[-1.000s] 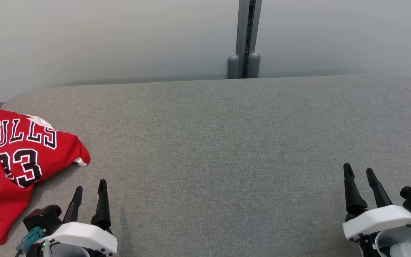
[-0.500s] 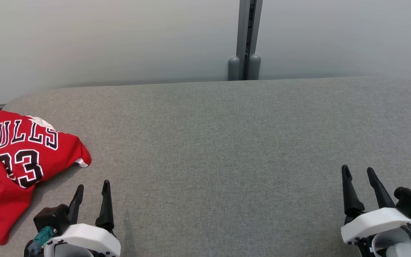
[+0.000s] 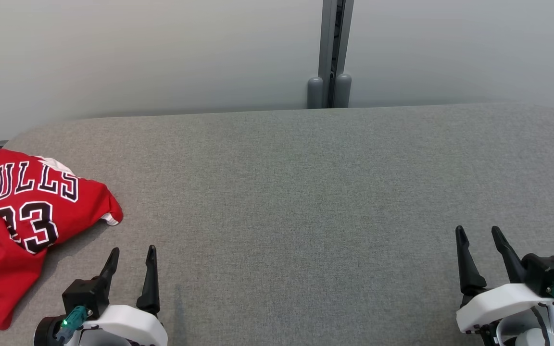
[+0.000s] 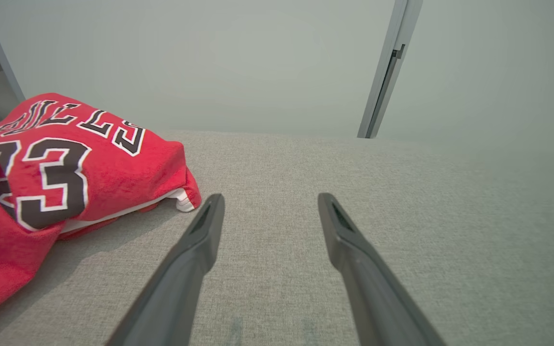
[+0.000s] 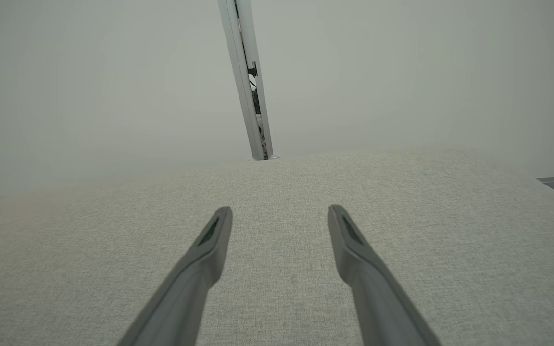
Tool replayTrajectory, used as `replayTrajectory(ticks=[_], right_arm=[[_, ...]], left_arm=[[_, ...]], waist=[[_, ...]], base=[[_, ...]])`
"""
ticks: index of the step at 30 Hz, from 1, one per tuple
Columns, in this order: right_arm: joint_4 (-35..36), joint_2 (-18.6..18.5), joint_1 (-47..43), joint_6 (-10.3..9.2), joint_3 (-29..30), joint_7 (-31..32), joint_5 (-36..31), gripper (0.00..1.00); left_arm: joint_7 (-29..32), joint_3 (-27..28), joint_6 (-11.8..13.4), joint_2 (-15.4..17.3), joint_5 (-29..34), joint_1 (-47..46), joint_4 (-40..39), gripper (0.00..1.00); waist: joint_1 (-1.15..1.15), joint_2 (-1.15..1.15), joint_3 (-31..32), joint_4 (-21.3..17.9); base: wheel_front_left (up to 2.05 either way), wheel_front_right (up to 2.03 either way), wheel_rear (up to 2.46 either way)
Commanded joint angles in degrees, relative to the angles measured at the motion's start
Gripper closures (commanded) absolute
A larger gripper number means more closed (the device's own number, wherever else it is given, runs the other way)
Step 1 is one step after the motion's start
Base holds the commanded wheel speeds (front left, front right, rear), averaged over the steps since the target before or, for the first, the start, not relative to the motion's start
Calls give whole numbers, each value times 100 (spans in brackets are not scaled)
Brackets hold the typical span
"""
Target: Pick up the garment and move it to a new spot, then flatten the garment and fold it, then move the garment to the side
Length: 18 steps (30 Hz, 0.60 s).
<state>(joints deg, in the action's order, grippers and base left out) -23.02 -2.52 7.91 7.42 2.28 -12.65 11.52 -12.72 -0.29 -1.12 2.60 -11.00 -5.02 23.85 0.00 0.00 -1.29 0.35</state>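
Though rumpled, jersey (image 3: 27, 202) on cloth tbl (image 3: 306, 192).

left gripper (image 3: 133, 249) low at the near left and right gripper (image 3: 477, 228) low at the near right, well apart from each other, both pointing forward, jaws of each standing wide apart and empty.

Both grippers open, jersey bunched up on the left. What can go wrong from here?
1. The jersey lies crumpled in overlapping layers; the left gripper may pinch just one layer and lift it lopsided.
2. It sits at the left end of the table; a drag could slide it off.
3. The right gripper is far across the table; a two-handed grab needs a long reach.
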Motion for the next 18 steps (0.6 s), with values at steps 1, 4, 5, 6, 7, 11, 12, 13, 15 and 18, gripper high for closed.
replayTrajectory(ticks=[1,4,5,6,7,11,12,13,15,18], right_arm=[[-7,-48,70,10,-2,-72,-147,0],[-33,-51,79,10,-2,-98,-276,0],[-39,-52,80,11,4,-113,-330,0],[-43,-53,81,11,11,-124,-371,0],[-52,-54,79,11,14,-130,-415,0],[-83,-56,79,10,18,-182,-583,0],[-83,-56,79,10,18,-182,-583,0],[-88,-57,75,11,23,-181,-619,0],[-101,-58,70,11,28,-209,-697,0],[-119,-60,50,11,34,-238,-811,0]], left_arm=[[-54,-12,30,36,154,-54,9,0],[-89,-27,50,37,269,-73,36,0],[-104,-25,59,37,282,-79,36,0],[-110,-25,66,39,305,-81,35,0],[-115,-34,68,38,353,-79,40,0],[-168,-34,88,40,507,-59,68,0],[-168,-34,88,40,507,-59,68,0],[-169,-36,93,40,548,-57,75,0],[-198,-45,113,41,619,-51,89,0],[-222,-39,124,41,709,-44,99,0]], waist=[[0,0,-4,4],[0,0,-7,10],[0,0,-8,14],[0,0,-8,17],[0,0,-9,19],[0,0,-12,22],[0,0,-12,22],[0,0,-13,24],[0,0,-12,34],[0,0,-13,79]], base=[[0,0,0],[0,0,0],[0,0,0],[0,0,0],[0,0,0],[0,0,0],[0,0,0],[0,0,0],[0,0,0],[0,0,0]])
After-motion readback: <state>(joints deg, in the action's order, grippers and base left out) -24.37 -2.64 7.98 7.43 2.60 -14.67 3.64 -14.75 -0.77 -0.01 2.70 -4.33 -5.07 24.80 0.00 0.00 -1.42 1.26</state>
